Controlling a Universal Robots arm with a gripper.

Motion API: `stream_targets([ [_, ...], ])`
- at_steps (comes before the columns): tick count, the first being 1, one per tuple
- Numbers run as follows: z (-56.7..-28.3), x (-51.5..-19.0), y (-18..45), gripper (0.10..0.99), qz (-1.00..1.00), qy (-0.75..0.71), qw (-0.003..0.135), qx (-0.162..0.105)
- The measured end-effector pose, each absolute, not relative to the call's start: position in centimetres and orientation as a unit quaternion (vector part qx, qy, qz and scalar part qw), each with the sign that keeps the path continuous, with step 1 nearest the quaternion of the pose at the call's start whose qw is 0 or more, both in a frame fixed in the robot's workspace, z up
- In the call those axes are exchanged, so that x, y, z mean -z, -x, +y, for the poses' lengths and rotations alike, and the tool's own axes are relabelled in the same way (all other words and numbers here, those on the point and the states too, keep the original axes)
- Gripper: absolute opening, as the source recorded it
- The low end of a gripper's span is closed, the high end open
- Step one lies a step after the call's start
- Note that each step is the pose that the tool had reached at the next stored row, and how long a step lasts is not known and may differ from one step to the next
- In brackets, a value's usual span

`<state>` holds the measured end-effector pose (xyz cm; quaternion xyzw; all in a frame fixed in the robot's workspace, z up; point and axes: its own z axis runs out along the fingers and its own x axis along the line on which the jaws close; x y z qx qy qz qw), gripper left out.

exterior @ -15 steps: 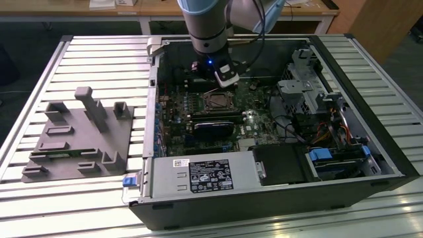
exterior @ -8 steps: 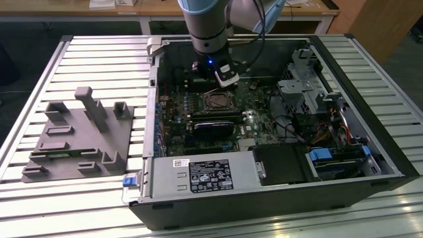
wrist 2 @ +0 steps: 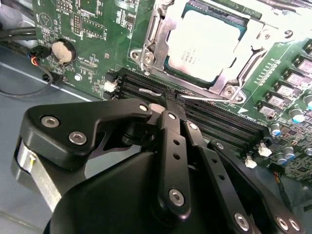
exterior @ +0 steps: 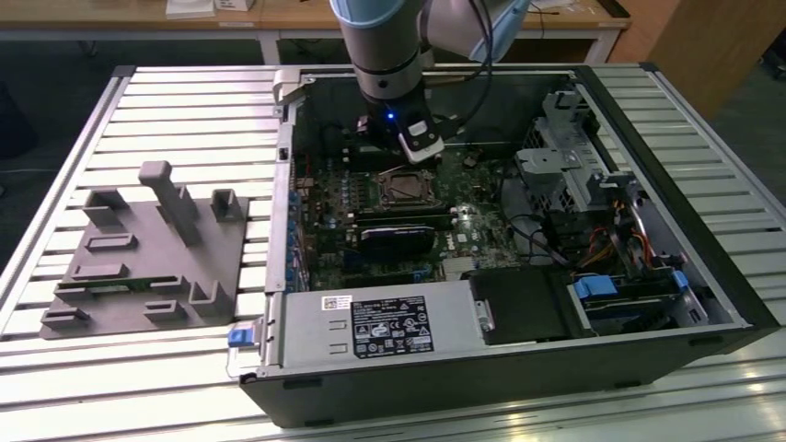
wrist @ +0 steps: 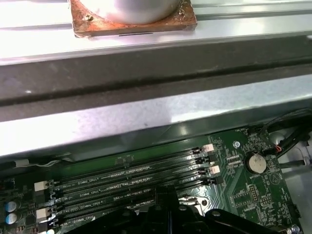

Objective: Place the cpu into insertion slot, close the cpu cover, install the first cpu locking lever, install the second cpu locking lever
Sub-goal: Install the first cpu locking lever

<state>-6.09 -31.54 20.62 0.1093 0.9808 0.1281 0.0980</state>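
In the second wrist view the cpu [wrist 2: 207, 41] lies flat in the insertion slot [wrist 2: 229, 90], its pale metal face up. The silvery cpu cover [wrist 2: 157, 29] lies down around it as a frame. A thin metal locking lever [wrist 2: 204, 98] runs along the socket's edge, over the black memory slots [wrist 2: 219, 122]. My gripper [wrist 2: 170, 100] is shut, and its black fingertips meet right at that rod. I cannot tell whether they pinch it. In the exterior view the gripper [exterior: 390, 158] hangs just behind the insertion slot [exterior: 403, 187] inside the open computer case.
The case walls [exterior: 285, 184] ring the motherboard. A drive cage [exterior: 572, 166] and cables stand on the exterior view's right, and a power supply [exterior: 381, 322] at the front. A coin battery [wrist 2: 63, 51] sits near the memory slots. A grey fixture [exterior: 147, 249] rests on the table.
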Motion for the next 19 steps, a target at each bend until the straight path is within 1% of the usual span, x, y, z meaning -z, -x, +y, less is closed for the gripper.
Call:
stream_targets([
  [3,-31.45,-20.56,6.08,0.106,0.981,-0.113,0.1,-0.12],
  [10,-30.74,-20.49,6.07,0.106,0.981,-0.119,0.101,-0.114],
  [14,-30.68,-20.4,6.03,0.106,0.981,-0.127,0.103,-0.106],
  [19,-30.53,-20.26,6.02,0.106,0.98,-0.137,0.104,-0.104],
])
